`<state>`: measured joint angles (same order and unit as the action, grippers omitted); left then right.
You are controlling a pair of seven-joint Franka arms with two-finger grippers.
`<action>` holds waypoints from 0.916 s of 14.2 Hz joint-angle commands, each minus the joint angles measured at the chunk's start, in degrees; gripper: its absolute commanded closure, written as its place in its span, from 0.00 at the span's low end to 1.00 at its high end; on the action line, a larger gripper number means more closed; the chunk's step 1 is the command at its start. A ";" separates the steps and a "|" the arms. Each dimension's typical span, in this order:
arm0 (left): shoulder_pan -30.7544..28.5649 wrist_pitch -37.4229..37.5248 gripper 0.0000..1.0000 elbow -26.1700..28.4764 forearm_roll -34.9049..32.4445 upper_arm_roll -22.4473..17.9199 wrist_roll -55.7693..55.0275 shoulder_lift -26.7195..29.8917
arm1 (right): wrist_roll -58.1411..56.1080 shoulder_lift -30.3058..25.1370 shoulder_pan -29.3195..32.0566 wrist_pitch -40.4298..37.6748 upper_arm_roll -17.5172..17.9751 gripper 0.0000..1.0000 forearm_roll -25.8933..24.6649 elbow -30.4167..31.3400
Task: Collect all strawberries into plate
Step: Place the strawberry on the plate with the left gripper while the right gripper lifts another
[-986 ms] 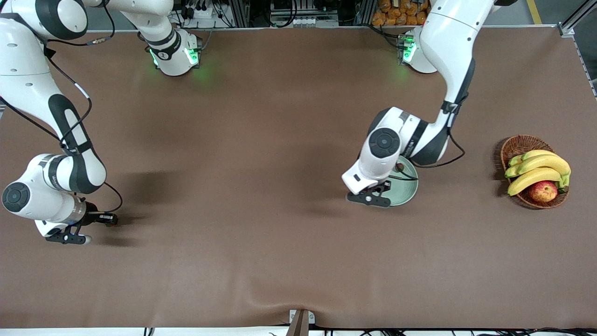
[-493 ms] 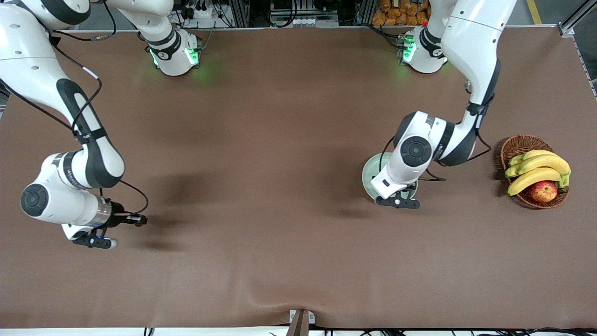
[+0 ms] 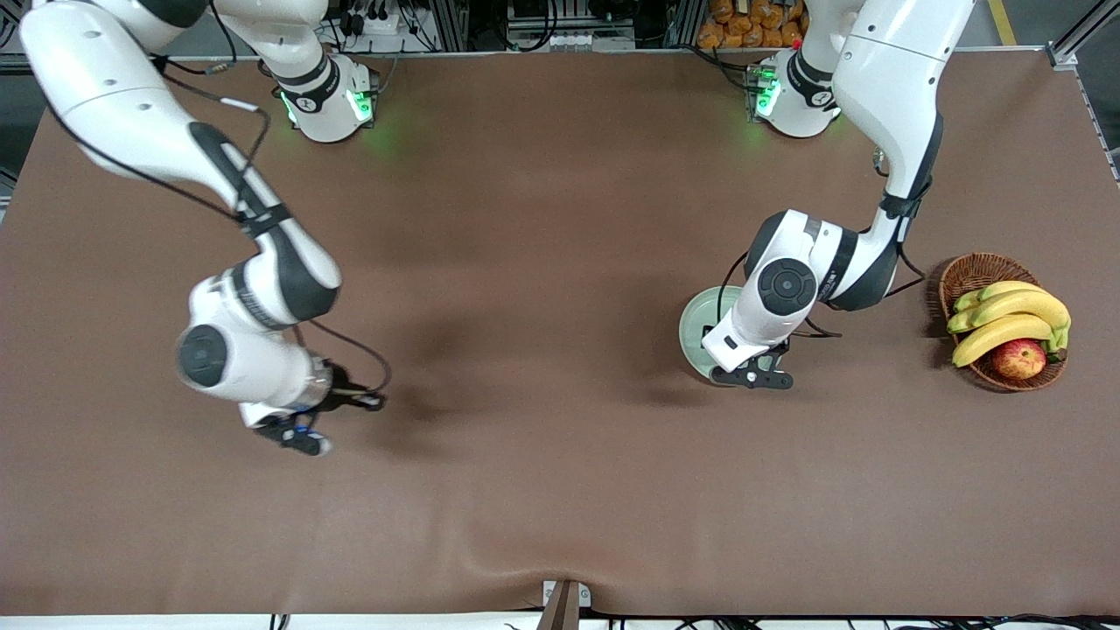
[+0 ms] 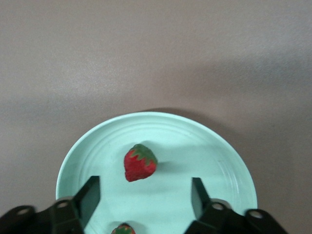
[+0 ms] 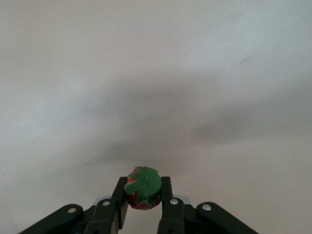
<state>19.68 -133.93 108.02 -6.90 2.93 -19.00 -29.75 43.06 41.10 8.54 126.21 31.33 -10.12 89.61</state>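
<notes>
- The right gripper (image 5: 141, 207), clamped on a strawberry (image 5: 143, 188), is now much closer to the plate (image 3: 697, 318).
- The left gripper (image 4: 145, 197) now hangs open over the plate, where two strawberries (image 4: 140, 162) lie.

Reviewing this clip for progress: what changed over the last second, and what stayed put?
The right gripper, shut on a strawberry, swept over the table toward the plate. The left gripper shifted over the plate and opened, with two strawberries on the plate under it. The plate and the fruit basket stayed where they were.
</notes>
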 commanded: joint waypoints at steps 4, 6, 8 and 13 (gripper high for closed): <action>0.28 -0.01 0.00 -1.85 -0.92 0.24 -0.95 1.36 | 16.33 3.45 -12.13 7.79 -0.83 1.00 -1.04 -2.51; 0.36 -0.01 0.00 -2.99 -0.75 0.33 -1.04 1.45 | 19.95 6.26 -16.69 13.85 -2.57 1.00 -1.13 -3.48; 0.54 -0.01 0.00 -3.61 -0.66 0.33 -1.04 1.28 | 23.98 9.16 -22.49 19.40 -6.52 1.00 -0.96 -5.75; 0.72 -0.10 0.00 -5.28 0.66 0.94 -1.04 0.92 | 31.99 15.93 -31.99 22.74 -10.58 1.00 -1.13 -13.76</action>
<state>20.12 -134.08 103.23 -6.82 3.59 -19.21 -29.33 72.03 53.66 -20.59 147.81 22.04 -10.14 80.46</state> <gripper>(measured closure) 0.000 0.692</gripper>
